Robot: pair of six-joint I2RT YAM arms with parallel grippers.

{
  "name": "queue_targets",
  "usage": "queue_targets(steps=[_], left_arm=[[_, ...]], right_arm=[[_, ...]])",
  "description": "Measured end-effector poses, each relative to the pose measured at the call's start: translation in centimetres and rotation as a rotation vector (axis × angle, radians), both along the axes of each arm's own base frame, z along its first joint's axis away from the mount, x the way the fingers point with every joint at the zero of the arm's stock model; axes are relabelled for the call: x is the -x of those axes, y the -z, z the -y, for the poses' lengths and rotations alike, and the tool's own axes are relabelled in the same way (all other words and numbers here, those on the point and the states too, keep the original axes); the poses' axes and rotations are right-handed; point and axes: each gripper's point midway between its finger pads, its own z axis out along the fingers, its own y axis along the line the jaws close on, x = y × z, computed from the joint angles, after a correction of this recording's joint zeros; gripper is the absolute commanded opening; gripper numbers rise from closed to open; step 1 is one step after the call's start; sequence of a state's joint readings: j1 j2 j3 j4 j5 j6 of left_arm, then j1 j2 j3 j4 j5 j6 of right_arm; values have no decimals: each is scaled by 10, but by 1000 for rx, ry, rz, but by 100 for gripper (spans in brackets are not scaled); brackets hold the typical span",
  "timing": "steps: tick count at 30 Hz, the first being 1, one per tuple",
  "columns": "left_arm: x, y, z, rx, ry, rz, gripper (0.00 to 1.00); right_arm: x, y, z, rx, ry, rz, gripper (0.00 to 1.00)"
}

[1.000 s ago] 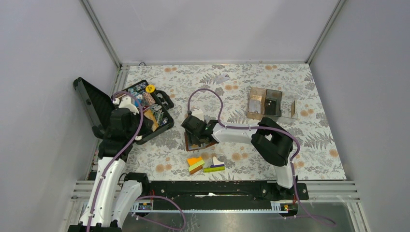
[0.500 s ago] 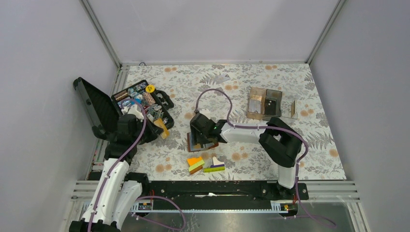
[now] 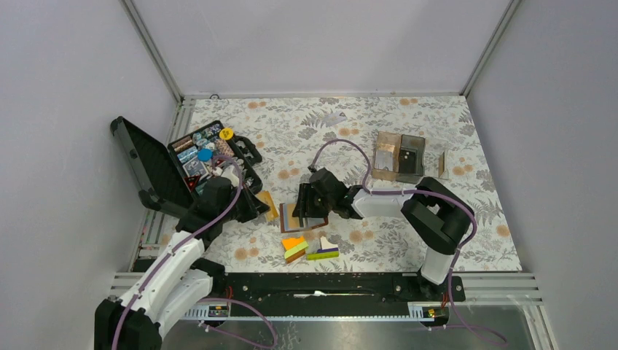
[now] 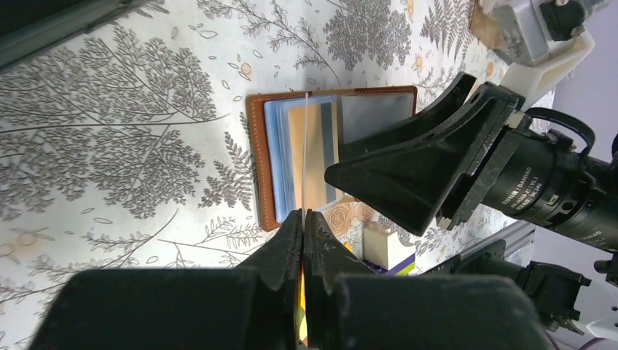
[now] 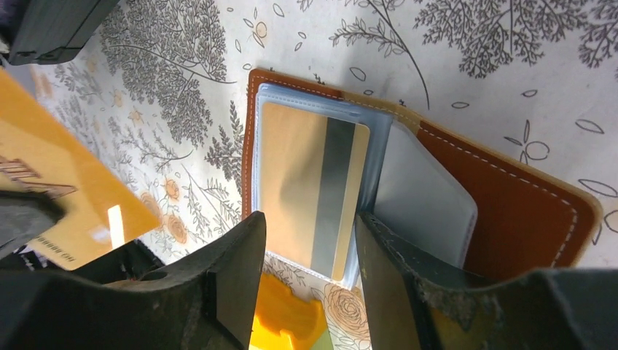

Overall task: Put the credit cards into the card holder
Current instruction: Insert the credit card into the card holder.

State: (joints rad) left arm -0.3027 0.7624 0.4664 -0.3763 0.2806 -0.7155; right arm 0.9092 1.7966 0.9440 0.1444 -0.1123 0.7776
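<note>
Step in hand: bringing a card to the holder for insertion.

- Left claw is clenched on one end of a tan card. The card is held on edge just beside the card holder and is not yet touching it.
- The holder lies open on the counter, mid-front, near the coloured blocks.
- Right claw is part open, with its fingers straddling the sleeves. Whether it touches the holder, I cannot tell.

Materials:
- Holder: brown leather with pale stitching and rounded corners.
- Inside are clear plastic sleeves, soft, glossy and slightly puckered.
- A stowed card sits in the front sleeve. It is tan and matte with a grey stripe.
- Held card: thin, stiff and glossy, with dark print.

Next move (my judgement): lay the card flatter, line its leading edge up with a free sleeve mouth, and slide it in while the right claw pins the holder. The sleeve mouth looks limp, so the edge may catch.
</note>
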Motion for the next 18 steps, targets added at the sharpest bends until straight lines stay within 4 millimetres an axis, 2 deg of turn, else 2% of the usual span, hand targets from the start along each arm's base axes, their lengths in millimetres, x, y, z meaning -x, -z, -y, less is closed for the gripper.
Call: queue_targets(steps=[3, 9, 14, 18], left_arm=[[0, 8, 9, 1, 25, -19, 0], [-4, 16, 8, -27, 8, -27, 0], [-10, 6, -3, -62, -31, 26, 0], [-19, -6, -13, -72, -69, 53, 0]], right_arm=[[4, -1, 1, -51, 0, -20, 58], [3, -6, 4, -71, -16, 1, 73], [-2, -11, 8, 62, -42, 102, 77], [-4, -35, -6, 201, -71, 239, 79]])
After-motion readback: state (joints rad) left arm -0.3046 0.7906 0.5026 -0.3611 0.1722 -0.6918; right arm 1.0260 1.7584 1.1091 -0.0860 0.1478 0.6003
